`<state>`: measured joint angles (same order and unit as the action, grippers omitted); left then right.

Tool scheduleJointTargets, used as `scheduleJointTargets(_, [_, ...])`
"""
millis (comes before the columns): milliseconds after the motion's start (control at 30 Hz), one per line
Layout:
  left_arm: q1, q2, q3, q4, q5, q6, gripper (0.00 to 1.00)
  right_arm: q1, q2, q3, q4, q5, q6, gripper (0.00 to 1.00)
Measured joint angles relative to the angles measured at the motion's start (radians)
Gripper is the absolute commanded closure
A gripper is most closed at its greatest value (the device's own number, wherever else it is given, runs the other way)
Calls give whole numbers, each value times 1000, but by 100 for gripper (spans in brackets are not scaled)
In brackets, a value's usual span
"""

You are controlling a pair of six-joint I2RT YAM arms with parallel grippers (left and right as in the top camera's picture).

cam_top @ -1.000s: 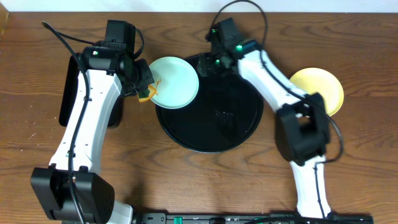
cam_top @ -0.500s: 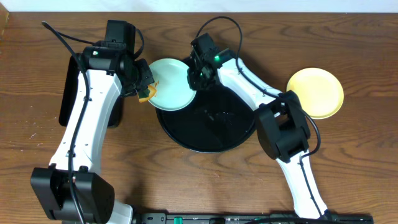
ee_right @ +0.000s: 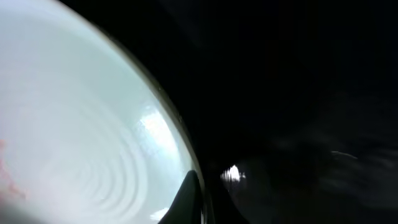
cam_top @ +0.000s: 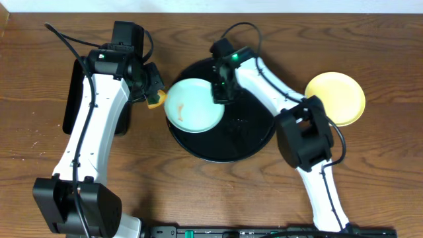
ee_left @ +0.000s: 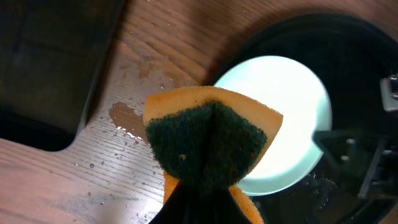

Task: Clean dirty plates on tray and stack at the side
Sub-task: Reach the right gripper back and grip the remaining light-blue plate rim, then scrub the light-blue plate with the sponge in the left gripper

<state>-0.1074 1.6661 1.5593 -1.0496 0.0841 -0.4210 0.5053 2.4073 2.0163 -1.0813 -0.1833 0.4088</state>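
Overhead: my right gripper (cam_top: 220, 92) pinches the right rim of the blue-green plate (cam_top: 193, 106) on the tray (cam_top: 231, 142); my left gripper (cam_top: 151, 94), clamping a sponge (cam_top: 156, 100), sits just left.

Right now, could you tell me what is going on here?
The left arm's jaws are shut on an orange sponge with a dark green scouring face, held left of the large round glossy black tray. The right arm's jaws are shut on the rim of a pale blue-green round plastic plate, which lies on the tray with an orange streak on it. A pale yellow round plate sits on the table, off the tray.
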Motion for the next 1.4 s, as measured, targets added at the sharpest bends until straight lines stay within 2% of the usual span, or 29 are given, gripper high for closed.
scheduleJointTargets(233, [-91, 19, -51, 56, 15, 0, 92, -139, -40, -3, -124, 41, -68, 99])
scheduleJointTargets(367, [-138, 64, -61, 89, 18, 0, 92, -188, -61, -36, -137, 56, -127, 99])
scheduleJointTargets(700, [-224, 171, -62, 163, 18, 4, 93, -187, -98, -193, -74, -5, -279, 99])
scheduleJointTargets(1100, [-303, 346, -62, 338, 19, 103, 93, -179, -131, -274, 39, -90, -338, 99])
scheduleJointTargets(1300, [-330, 438, -59, 330, 13, 106, 92, -176, -132, -283, 52, -116, -343, 99])
scheduleJointTargets(1400, [-338, 438, -51, 263, 15, 76, 92, -175, -132, -285, 59, -122, -344, 99])
